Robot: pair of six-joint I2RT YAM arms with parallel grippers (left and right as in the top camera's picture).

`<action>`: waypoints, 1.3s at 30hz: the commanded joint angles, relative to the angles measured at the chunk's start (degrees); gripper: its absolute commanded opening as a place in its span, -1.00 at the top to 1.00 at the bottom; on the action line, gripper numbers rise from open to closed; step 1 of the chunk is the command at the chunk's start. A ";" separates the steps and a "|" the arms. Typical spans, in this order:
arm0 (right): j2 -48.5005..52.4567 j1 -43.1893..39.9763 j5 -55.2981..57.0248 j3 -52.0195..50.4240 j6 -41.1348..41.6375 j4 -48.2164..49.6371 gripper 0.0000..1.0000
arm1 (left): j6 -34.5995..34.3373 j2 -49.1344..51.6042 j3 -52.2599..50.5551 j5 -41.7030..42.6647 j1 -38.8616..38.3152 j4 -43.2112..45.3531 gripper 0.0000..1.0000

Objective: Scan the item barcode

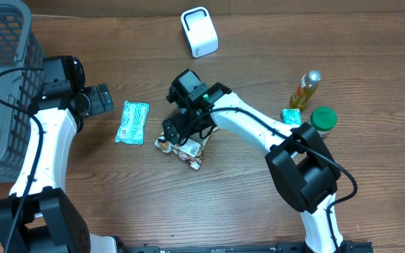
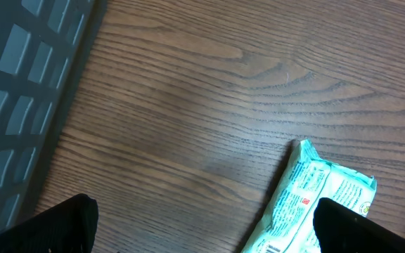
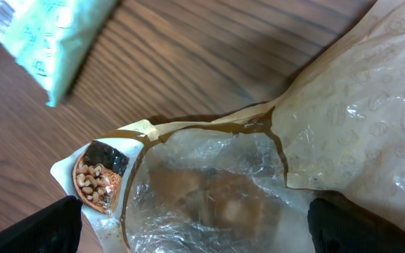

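Above the snack bag (image 3: 209, 190), right fingers (image 3: 44, 228) gape empty; left fingers (image 2: 62, 225) too; its print illegible.

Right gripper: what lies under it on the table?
Under the open right gripper lies a snack bag of clear plastic and brown paper, on the wooden table. From overhead, the gripper covers part of the bag; its barcode cannot be read.

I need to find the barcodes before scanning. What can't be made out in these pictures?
- Snack bag: overhead, the right end effector covers most of it; its barcode can't be read in either view.
- Teal packet: left wrist, bottom edge cuts it off; right wrist, blurred in the corner; overhead, print too small.
- Basket: overhead, left edge cuts it off.
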 commanded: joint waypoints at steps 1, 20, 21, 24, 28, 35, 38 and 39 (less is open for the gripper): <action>0.24 -2.05 1.95 -1.75 1.07 -1.49 -1.00 | 0.66 -0.85 1.05 -0.26 -0.39 0.04 -0.99; -1.07 -10.27 -4.37 1.49 0.61 -8.57 -1.00 | 0.66 -0.85 1.05 -0.26 -0.39 0.04 -0.99; -1.86 -10.27 -4.94 2.38 0.66 -8.98 -1.00 | 0.66 -0.85 1.05 -0.26 -0.39 0.04 -0.99; -5.57 -10.29 -5.29 4.98 1.31 -10.19 -1.00 | 0.66 -0.85 1.05 -0.26 -0.39 0.04 -0.99; -13.03 -11.02 -3.56 6.60 1.31 -12.55 -1.00 | 0.66 -0.85 1.05 -0.26 -0.39 0.04 -0.99; -15.85 -14.21 -1.25 5.86 0.87 -22.69 -0.98 | 0.66 -0.85 1.05 -0.26 -0.39 0.04 -0.99; -15.85 -14.25 -0.50 3.23 0.87 -26.14 -0.53 | 0.66 -0.85 1.05 -0.26 -0.39 0.04 -0.99; -15.85 -14.25 0.09 2.14 0.87 -27.12 -0.29 | 0.66 -0.85 1.05 -0.26 -0.39 0.04 -0.99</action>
